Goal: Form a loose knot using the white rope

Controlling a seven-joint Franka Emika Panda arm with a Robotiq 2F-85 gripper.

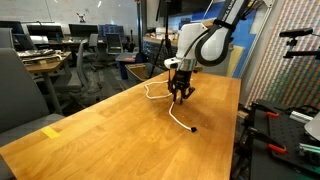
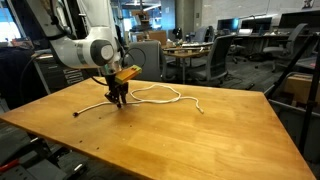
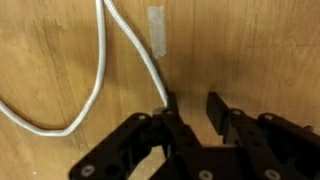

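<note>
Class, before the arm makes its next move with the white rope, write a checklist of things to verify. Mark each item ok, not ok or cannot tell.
1. Gripper down at the table: ok.
2. White rope between the fingers: cannot tell. In the wrist view it runs up to one finger, and bare wood shows in the gap.
3. Jaws shut on the rope: not ok, a gap shows.
4. Whole rope lying on the table, both ends in sight in an exterior view: ok.
5. Knot formed: not ok, only loose curves.
</note>
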